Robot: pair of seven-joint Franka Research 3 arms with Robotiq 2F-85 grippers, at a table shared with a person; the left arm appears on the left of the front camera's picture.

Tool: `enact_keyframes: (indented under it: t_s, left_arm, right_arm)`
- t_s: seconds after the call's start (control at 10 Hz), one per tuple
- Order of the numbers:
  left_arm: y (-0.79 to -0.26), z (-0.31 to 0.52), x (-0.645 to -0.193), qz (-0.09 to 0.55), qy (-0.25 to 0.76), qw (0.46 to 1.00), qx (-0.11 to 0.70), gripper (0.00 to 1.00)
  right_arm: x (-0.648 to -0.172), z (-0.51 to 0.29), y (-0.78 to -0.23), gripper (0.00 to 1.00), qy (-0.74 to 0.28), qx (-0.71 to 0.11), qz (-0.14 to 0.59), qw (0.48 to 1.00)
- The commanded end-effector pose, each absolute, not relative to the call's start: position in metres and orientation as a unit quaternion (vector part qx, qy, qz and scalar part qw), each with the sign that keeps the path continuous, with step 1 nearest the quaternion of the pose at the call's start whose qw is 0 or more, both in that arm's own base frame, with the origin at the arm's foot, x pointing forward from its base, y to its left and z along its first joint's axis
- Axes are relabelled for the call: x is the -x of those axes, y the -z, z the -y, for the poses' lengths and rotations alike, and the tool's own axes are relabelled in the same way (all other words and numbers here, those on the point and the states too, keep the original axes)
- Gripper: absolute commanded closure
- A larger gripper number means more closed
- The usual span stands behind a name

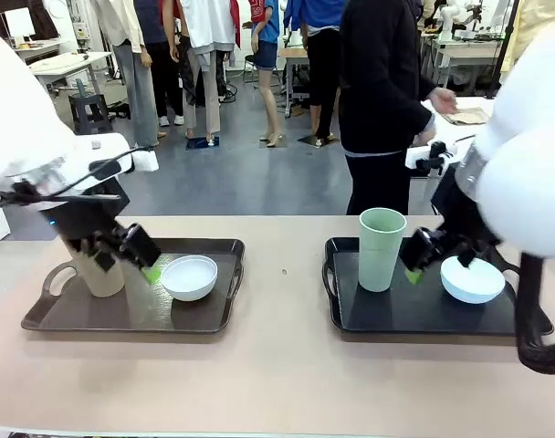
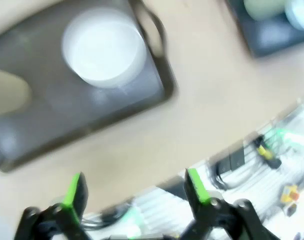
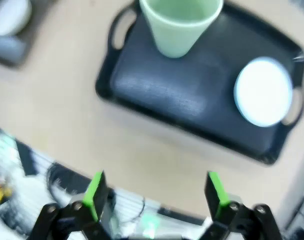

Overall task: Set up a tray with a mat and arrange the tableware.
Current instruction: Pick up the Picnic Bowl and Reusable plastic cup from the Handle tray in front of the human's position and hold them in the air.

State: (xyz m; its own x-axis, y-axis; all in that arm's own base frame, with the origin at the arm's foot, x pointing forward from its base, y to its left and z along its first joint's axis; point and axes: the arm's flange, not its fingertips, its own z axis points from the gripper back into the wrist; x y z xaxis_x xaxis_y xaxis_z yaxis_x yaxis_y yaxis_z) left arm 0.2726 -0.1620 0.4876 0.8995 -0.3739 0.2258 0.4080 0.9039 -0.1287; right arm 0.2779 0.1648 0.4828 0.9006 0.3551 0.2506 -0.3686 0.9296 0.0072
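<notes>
Left wrist view
- Left gripper (image 2: 134, 180): fingers spread wide, nothing between the green pads; the near edge of the table (image 2: 217, 100) lies beyond them.
- White bowl (image 2: 103, 47): upright on the left tray (image 2: 67, 115), near the handle end.
- Tan cup (image 2: 7, 92): a blurred pale shape at the picture's left edge, on the same tray.
- Far corner: the other tray, blurred, with a green cup and a bluish bowl on it.

Right wrist view
- Right gripper (image 3: 155, 182): fingers held apart, gripping nothing, over the table's near edge.
- Pale green cup (image 3: 179, 25): upright at one end of the right tray (image 3: 182, 85).
- Light blue bowl (image 3: 263, 91): at the opposite end of that tray, well apart from the cup.
- Tray floor between them: bare and dark.

Front view
- Trays: side by side on the table, apart, each with a cup and a bowl.
- Left gripper: high over the table on the near side of the left tray, in front of the tan cup and partly hiding it, one green pad appearing just beside the white bowl's rim but not touching it.
- Right gripper: high over the table on the near side of the right tray, seen between the pale green cup and the light blue bowl, one green pad appearing near the cup.
- Person (image 1: 382, 100): stands at the far side in dark clothes.
</notes>
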Motion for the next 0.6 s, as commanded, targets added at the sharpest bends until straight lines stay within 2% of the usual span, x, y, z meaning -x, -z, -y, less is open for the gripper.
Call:
enact_keyframes:
  t_s: [0.0,0.2,0.3,0.4,0.5]
  left_arm:
    - [-0.475,0.153,-0.309,0.146,0.184,0.970,0.059,0.00]
    - [-0.475,0.153,-0.309,0.146,0.184,0.970,0.059,0.00]
    - [-0.475,0.153,-0.309,0.146,0.184,0.970,0.059,0.00]
    - [-0.485,0.152,-0.292,0.128,0.186,0.971,0.077,0.00]
    - [-0.479,0.142,-0.300,0.128,0.199,0.953,0.191,0.00]
  right_arm:
    - [-0.301,-0.169,-0.473,0.00,-0.181,-0.014,0.160,0.970]
    - [-0.301,-0.169,-0.473,0.00,-0.181,-0.014,0.160,0.970]
    - [-0.279,-0.165,-0.486,0.00,-0.183,-0.025,0.135,0.973]
    - [-0.299,-0.159,-0.485,0.00,-0.196,-0.243,0.034,0.949]
    - [-0.307,-0.127,-0.490,0.00,-0.151,-0.387,0.003,0.909]
